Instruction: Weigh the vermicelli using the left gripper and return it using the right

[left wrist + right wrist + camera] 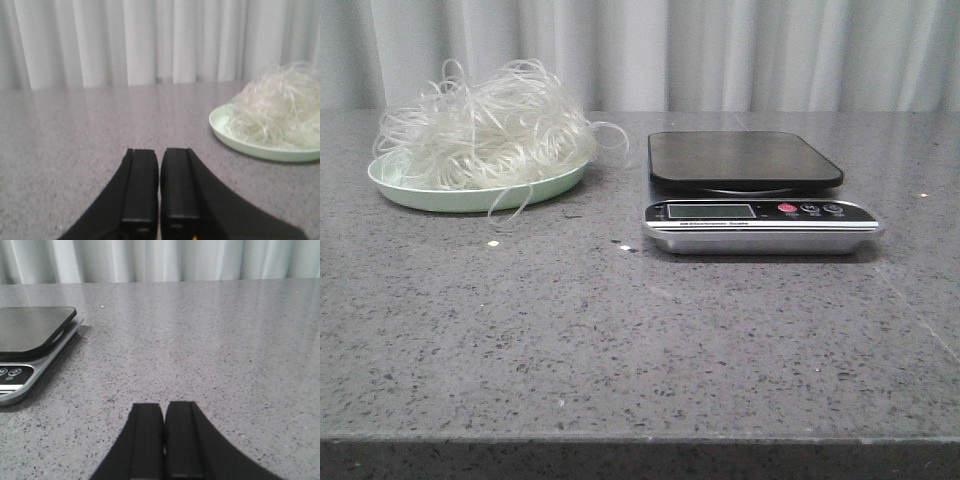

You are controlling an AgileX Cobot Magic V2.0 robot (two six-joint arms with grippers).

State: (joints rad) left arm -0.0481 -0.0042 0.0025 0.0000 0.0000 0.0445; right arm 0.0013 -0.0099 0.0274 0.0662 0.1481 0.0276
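Nothing is under way yet: the loose tangle of thin whitish translucent vermicelli (pixel 485 125) sits heaped on the pale green round plate (pixel 420 193) at the left rear of the grey speckled stone bench (pixel 620 340), beside the black-topped silver digital kitchen scale (pixel 745 160), whose platform is bare. The left end effector (pixel 159 187) and right end effector (pixel 164 432) are both closed and empty. Next, the left one must open, reach the noodles and grip them
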